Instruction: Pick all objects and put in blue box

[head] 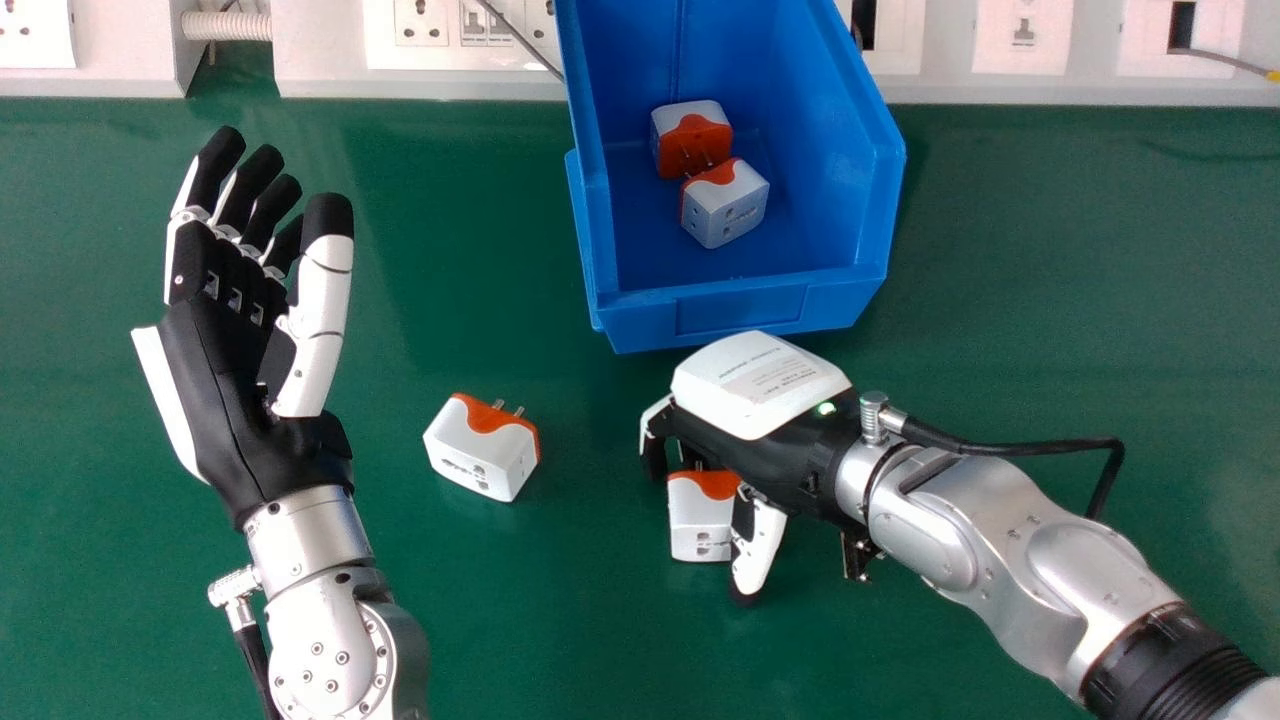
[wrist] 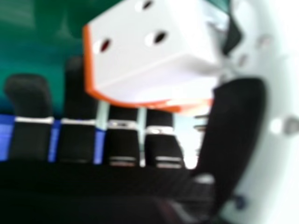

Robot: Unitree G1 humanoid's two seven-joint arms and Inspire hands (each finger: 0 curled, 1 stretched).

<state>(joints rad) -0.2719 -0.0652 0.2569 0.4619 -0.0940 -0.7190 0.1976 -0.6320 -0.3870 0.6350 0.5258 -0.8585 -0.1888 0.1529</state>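
Head view: black-and-white right hand, partly closed around a boxy white-and-orange plastic adapter, near blue plastic box. Right hand view: socket holes.

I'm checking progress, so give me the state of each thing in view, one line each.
Blue box: open, partly filled
Far plug adapter: inside box, prongs showing
Near plug adapter: inside box
Left plug adapter: loose outside box, unplugged
Left robot hand: open, empty
Right robot hand: palm down, grip unclear
Hand light: lit green
Right plug adapter: under right robot hand, partly hidden
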